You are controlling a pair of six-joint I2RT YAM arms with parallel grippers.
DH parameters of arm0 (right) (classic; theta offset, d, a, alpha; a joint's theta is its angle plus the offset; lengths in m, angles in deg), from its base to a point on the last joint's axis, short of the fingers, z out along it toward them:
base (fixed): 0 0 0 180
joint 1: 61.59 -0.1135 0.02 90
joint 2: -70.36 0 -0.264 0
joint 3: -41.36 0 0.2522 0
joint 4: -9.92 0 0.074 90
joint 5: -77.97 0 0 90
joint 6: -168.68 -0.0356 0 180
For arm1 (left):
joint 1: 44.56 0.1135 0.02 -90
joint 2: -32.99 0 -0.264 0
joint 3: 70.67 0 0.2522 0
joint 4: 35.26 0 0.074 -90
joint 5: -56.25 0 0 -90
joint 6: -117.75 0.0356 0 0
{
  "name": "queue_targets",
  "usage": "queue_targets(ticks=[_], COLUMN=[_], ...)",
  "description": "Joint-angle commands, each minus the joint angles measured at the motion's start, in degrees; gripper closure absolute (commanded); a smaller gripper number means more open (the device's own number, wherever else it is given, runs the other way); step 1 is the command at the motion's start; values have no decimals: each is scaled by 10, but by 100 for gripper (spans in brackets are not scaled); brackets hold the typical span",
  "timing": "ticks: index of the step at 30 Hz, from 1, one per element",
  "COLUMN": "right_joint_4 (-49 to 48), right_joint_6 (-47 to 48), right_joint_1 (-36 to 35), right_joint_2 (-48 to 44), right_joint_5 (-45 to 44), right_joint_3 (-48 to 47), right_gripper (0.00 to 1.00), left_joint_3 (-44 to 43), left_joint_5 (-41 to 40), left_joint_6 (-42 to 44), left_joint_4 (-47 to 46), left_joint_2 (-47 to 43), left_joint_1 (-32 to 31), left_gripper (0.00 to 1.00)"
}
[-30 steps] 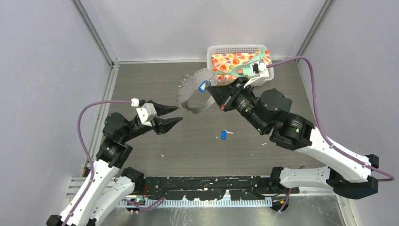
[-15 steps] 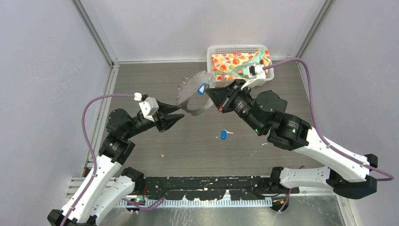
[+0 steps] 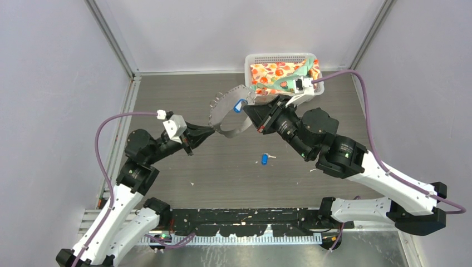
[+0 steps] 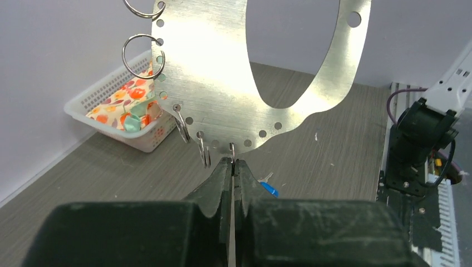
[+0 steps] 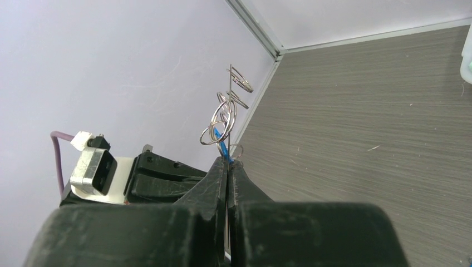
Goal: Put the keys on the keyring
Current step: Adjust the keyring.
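The keyring [image 3: 232, 131] is a wide silvery metal loop held up off the table, its rim lined with holes and small split rings [image 4: 142, 53]. One blue-headed key [image 3: 240, 104] hangs on it. My right gripper [image 3: 249, 109] is shut on the loop's right side, and the loop stands edge-on [image 5: 230, 94] above the gripper's tips [image 5: 229, 161]. My left gripper [image 4: 232, 162] is shut on a small ring at the loop's lower edge [image 4: 231, 148]. A second blue key [image 3: 265, 159] lies loose on the table, also showing by my left fingers [image 4: 269, 189].
A white plastic basket [image 3: 281, 57] holding a flowered cloth [image 3: 275, 75] stands at the back right, just behind the right arm. Grey walls with metal rails close in the table on the left, the right and the back.
My left gripper has stayed almost in place at the keyring's lower edge and closed there; it was open before. The right gripper and the keyring have hardly moved.
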Motion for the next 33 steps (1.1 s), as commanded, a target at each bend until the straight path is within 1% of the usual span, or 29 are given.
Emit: queue_targets(ticks=[1,4,7,9,14,15,17,18,20,24,28,30,33], right_joint_4=[-7,4,3,-2,-3,-5,-11,-14,-23,-23,8,29,51], right_joint_6=[-39,-52,-59,-66,-73,-77,-85,-88,-85,-90,-90,-90,-84], right_joint_1=[0,0,0,1,0,0,1,0,1,1,0,0,0], right_joint_2=[-21,-28,-36,-39,-43,-46,-54,-58,-66,-82,-99,-107,-122], right_joint_5=[-42,-59,-63,-64,-59,-58,-61,-61,-55,-42,-6,18,52], right_joint_3=[9,22,35,45,60,65,76,81,89,103,107,111,128], right_gripper=[90,85,82,81,74,71,60,57,54,42,32,28,25], left_joint_3=[-23,-22,-26,-28,-47,-53,-58,-57,-56,-63,-74,-77,-88], left_joint_5=[20,32,10,-2,-22,-22,-13,-10,-9,-19,-40,-57,-101], left_joint_6=[44,100,115,111,66,59,54,54,55,53,51,48,41], left_joint_4=[17,48,80,85,80,83,83,82,80,78,73,68,59], left_joint_2=[-24,-39,-50,-52,-43,-39,-34,-33,-31,-24,-11,-4,13], left_joint_1=[-1,-1,-1,-1,-1,-1,-1,-1,-1,-1,-1,-1,-1], left_gripper=[100,100,100,100,100,100,100,100,100,100,100,100,100])
